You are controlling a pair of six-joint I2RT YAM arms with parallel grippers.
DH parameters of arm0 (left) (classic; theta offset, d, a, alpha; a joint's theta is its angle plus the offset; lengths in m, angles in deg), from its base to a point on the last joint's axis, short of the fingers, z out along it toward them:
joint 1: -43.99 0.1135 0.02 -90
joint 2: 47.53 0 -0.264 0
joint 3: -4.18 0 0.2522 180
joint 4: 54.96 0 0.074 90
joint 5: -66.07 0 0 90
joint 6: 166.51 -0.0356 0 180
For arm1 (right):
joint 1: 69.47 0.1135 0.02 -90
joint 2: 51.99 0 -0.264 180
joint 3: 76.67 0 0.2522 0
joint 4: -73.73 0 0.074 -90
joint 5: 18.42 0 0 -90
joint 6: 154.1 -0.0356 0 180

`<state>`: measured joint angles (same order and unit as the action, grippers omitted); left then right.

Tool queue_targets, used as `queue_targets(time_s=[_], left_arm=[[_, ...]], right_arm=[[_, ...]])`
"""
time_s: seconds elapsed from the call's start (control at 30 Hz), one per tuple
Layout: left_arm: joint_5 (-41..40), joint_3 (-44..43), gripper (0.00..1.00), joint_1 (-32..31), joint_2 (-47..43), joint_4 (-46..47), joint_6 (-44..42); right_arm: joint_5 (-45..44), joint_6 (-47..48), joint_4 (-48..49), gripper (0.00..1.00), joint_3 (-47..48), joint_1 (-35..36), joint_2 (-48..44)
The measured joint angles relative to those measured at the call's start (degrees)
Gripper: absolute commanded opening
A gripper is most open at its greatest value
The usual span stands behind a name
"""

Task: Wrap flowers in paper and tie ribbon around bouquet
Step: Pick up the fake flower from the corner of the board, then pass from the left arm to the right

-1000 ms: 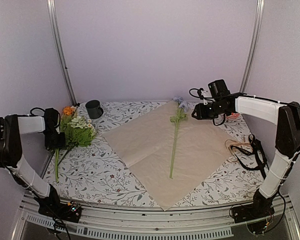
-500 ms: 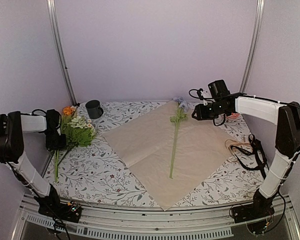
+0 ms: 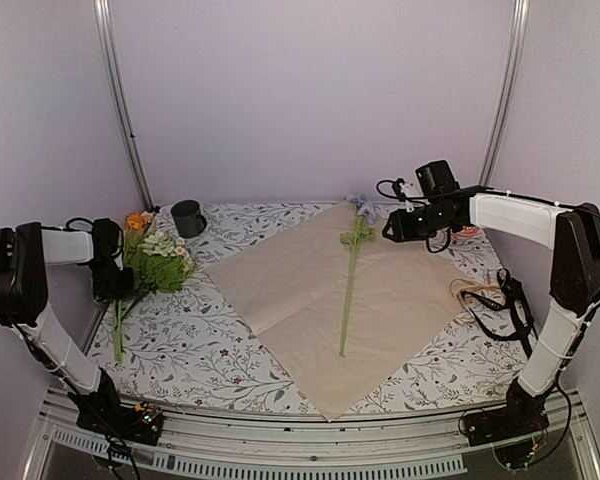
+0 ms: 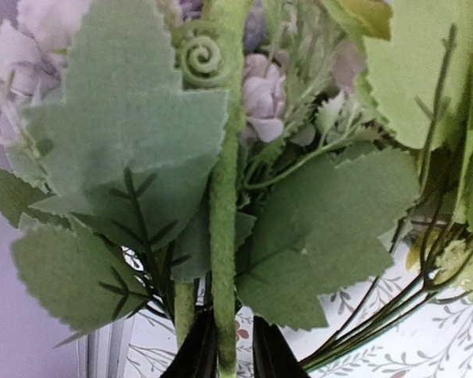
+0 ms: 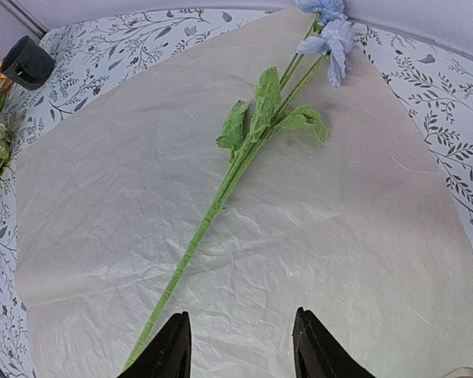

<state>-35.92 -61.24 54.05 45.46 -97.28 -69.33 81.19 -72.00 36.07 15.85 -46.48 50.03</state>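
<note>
Left pincer (image 3: 113, 283) sits at the desk's (image 3: 200, 350) left edge, tight against the side wall. Its wrist view shows the two black fingertips (image 4: 199, 354) closed narrow on one fuzzy green stem of the flowers (image 4: 142, 142). Leaves fill most of that view. The bunch of flowers (image 3: 155, 262) lies along the left edge, blooms toward the back and stems trailing toward the near edge.

Right pincer (image 3: 390, 228) hangs above the far right part of the paper (image 3: 380, 300), just beside the blue bloom. Its jaws stand partly open with nothing between them (image 5: 240, 346), only paper (image 5: 339, 236) below.

The paper lies as a diamond mid-desk, its far corner near the back wall and its near corner close to the front edge. A single blue flower (image 3: 350, 280) lies lengthwise down its middle.

- Bare patterned cover runs between the bunch and the paper's left edge.
- Dark mug (image 3: 188, 217) stands at the back left, apart from the paper.
- Ribbon (image 3: 500, 305) and tan cord (image 3: 475, 290) lie at the right edge, just off the paper's right corner.
</note>
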Motion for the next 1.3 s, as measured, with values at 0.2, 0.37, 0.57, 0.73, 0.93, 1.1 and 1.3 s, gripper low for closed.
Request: queue_targets(time_s=[0.2,0.37,0.57,0.73,0.93,1.1,1.3], left_arm=[[-0.83,-0.46,0.0,0.24,2.23,-0.46,0.57],[-1.16,-0.59,0.0,0.24,2.12,-0.76,1.22],[-1.86,-0.31,0.0,-1.2,-7.91,-1.88,2.43],[-4.42,-1.49,0.0,-6.64,-24.22,0.52,2.64],[0.66,-2.93,0.0,-13.9,-36.11,7.04,0.87],[19.74,-1.88,0.0,-24.26,-38.99,19.89,2.64],[35.04,0.37,0.0,-42.84,-30.03,40.68,8.13]], right_arm=[[0.02,0.22,-0.42,0.45,-0.13,-0.02,0.0],[0.04,0.28,-0.57,0.45,-0.22,0.0,0.0],[0.04,0.46,-0.9,0.45,-0.24,0.0,-0.02],[0.37,0.48,-1.7,0.45,-0.24,0.0,-0.28],[7.89,0.94,0.35,0.45,-0.52,0.22,-3.15],[23.02,1.11,10.43,0.48,-2.25,2.8,-8.46],[40.41,-9.22,36.74,0.61,-2.49,10.71,-9.75]])
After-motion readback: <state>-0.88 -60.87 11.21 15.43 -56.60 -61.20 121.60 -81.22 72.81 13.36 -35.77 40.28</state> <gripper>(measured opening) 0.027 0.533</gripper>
